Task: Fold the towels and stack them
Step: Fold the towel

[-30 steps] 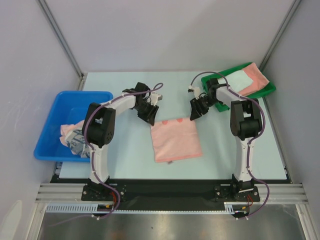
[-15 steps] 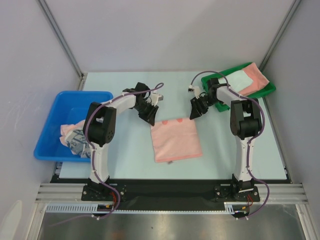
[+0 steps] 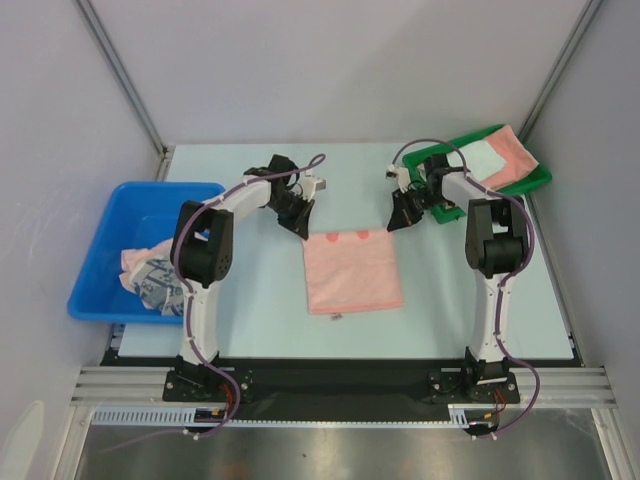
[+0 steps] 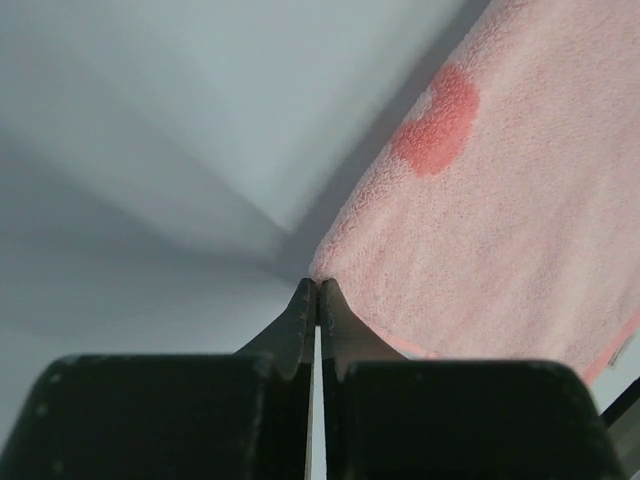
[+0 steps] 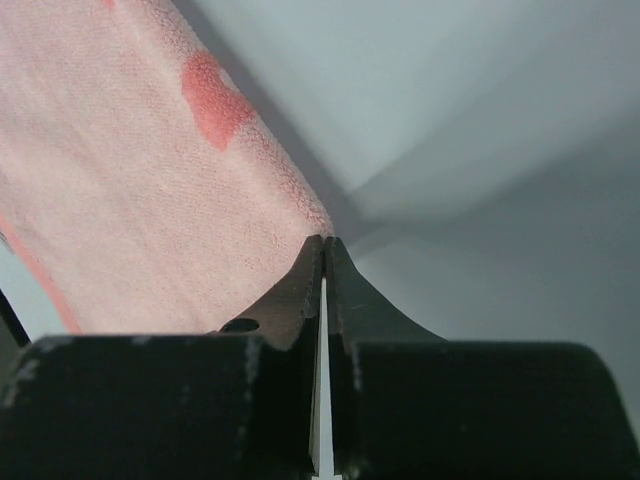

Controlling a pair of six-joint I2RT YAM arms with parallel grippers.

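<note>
A pale blue-green table (image 3: 250, 300) is enclosed on three sides by plain grey-white walls (image 3: 340, 60), joined at the back corners by slanting aluminium posts (image 3: 122, 75), while its near edge is bordered by a ribbed aluminium rail (image 3: 130, 385) and a brushed metal sheet (image 3: 330, 450), all evenly lit.

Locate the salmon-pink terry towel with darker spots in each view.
Top external: salmon-pink terry towel at picture centre.
Left wrist: upper right, corner at left pincer.
Right wrist: upper left, corner at right pincer.
Shared landmark: the darker pink spots along its far edge.
</note>
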